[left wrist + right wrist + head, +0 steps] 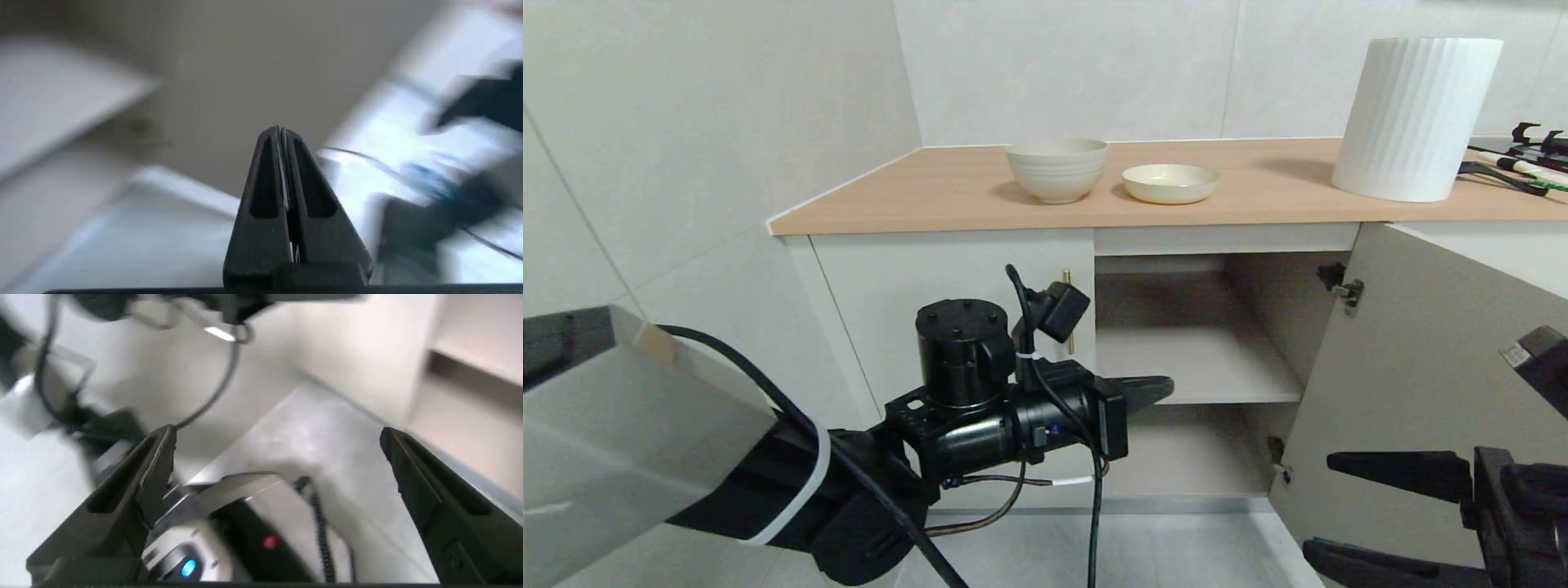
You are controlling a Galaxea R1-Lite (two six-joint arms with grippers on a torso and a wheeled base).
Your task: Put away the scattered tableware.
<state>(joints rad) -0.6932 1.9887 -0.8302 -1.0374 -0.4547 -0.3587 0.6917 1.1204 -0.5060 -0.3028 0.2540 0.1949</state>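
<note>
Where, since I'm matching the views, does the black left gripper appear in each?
Head view: black left gripper, centre, before the open cabinet.
Left wrist view: centre foreground, shut.
Right wrist view: top edge, blurred.
Shared landmark: white cabinet shelf, head and right wrist views.

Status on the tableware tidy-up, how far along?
Done: the cabinet door stands open. In hand: nothing; the left pincer is shut on nothing in front of the shelf, the right pincer open by the door. To do: the bowl and the dish both sit on the counter, neither on the shelf.
</note>
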